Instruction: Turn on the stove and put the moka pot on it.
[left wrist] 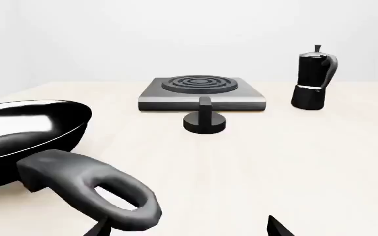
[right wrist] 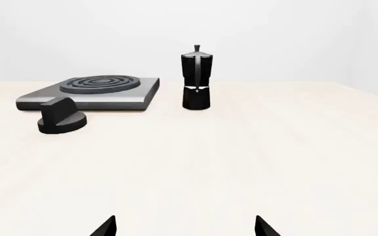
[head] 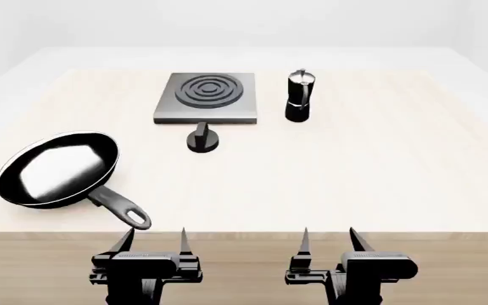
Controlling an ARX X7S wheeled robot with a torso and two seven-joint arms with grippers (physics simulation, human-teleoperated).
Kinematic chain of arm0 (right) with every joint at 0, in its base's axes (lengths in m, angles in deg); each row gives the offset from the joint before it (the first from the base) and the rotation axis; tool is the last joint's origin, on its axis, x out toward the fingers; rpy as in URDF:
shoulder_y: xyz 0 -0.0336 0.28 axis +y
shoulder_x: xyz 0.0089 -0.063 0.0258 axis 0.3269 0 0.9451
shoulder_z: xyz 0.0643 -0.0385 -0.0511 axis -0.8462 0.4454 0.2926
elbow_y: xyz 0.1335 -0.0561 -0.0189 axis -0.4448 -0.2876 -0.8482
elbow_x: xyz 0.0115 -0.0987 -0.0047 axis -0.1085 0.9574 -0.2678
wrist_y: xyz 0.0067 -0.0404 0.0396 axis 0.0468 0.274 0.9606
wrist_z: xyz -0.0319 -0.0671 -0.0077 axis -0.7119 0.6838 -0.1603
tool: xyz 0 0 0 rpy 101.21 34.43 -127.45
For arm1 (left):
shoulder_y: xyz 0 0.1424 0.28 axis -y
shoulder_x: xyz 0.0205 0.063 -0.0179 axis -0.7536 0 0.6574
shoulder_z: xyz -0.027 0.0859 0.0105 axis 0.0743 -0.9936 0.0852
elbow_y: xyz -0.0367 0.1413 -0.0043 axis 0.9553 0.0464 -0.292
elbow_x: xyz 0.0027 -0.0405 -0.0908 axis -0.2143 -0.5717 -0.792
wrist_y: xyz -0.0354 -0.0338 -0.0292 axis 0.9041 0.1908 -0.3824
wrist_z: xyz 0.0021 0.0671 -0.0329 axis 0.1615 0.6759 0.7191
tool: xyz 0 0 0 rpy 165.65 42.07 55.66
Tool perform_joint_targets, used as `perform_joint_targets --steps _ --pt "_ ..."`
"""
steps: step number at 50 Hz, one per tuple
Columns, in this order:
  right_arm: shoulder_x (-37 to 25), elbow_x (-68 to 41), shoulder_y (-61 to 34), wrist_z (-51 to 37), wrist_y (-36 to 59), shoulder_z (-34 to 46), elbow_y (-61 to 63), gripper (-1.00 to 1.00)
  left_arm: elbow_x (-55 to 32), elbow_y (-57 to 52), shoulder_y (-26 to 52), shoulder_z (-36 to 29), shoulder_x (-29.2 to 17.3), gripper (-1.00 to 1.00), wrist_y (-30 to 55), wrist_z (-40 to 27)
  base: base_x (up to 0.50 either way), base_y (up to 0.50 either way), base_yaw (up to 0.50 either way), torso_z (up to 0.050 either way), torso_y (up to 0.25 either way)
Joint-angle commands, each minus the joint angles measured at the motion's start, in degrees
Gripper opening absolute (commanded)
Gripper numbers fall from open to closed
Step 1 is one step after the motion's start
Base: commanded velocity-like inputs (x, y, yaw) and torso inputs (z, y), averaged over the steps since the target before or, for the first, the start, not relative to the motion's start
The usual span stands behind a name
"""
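I'm seeing both my left gripper point(head: 152, 244) and right gripper point(head: 329, 243) hovering at the table's point(head: 380, 171) near edge, fingers apart and gripping nothing. The moka pot point(head: 299, 96) is standing upright just right of the stove point(head: 206, 97) (its knob point(head: 203, 139) lying just in front), frying pan point(head: 59, 169) sitting at left.

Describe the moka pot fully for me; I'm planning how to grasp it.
The moka pot is small, tall, black and faceted, pinched at the waist, with a glossy, metal-looking finish, a lid topped by a small knob, and a curved side handle. It stands upright on the light wooden table, just right of the stove and apart from it. Nothing but the table touches it; neither gripper is near.
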Motion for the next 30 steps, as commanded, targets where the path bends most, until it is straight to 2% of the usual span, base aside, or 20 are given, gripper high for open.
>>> perform_joint_targets --steps 1,2,3,8,15,18,25,30 --pt "-3.5 -3.6 -0.5 -4.2 -0.5 4.3 -0.7 1.00 -0.6 0.9 0.4 -0.6 -0.6 1.00 -0.6 -0.6 0.00 0.00 0.00 0.000 0.000" --pt "-3.4 -7.3 0.1 -1.7 0.2 4.1 -0.7 1.00 -0.3 1.1 0.3 -1.6 -0.9 1.00 0.7 -0.9 0.00 0.00 0.00 0.000 0.000" --pt "-3.7 -6.9 0.3 -2.3 2.1 4.4 1.0 1.00 -0.5 0.9 0.2 -1.8 -1.0 1.00 -0.1 -1.6 0.00 0.00 0.00 0.000 0.000" --pt "-4.0 -4.6 -0.6 -3.7 -1.6 5.5 -2.7 1.00 -2.1 0.7 0.3 -4.0 -2.3 1.00 -3.1 -0.6 0.00 0.00 0.00 0.000 0.000" --pt "-4.6 -3.9 -1.2 -5.3 -0.1 6.3 2.0 1.00 -4.3 -3.8 0.3 -3.8 -3.1 1.00 -0.7 -2.1 0.00 0.00 0.00 0.000 0.000" --pt "-5.3 -3.2 -3.1 -6.6 4.2 6.1 8.9 1.00 -3.2 -11.4 -0.5 -3.6 -4.5 1.00 1.7 -3.1 0.00 0.00 0.00 0.000 0.000" --pt "-7.3 -4.3 -9.0 -7.6 16.1 4.7 26.2 1.00 0.8 -35.2 2.1 -2.3 -8.7 1.00 16.3 -5.1 0.00 0.00 0.00 0.000 0.000" --pt "-8.6 -6.4 -12.7 -8.0 24.0 2.7 35.8 1.00 4.0 -45.7 5.1 -2.0 -11.3 1.00 23.1 -4.6 0.00 0.00 0.00 0.000 0.000"
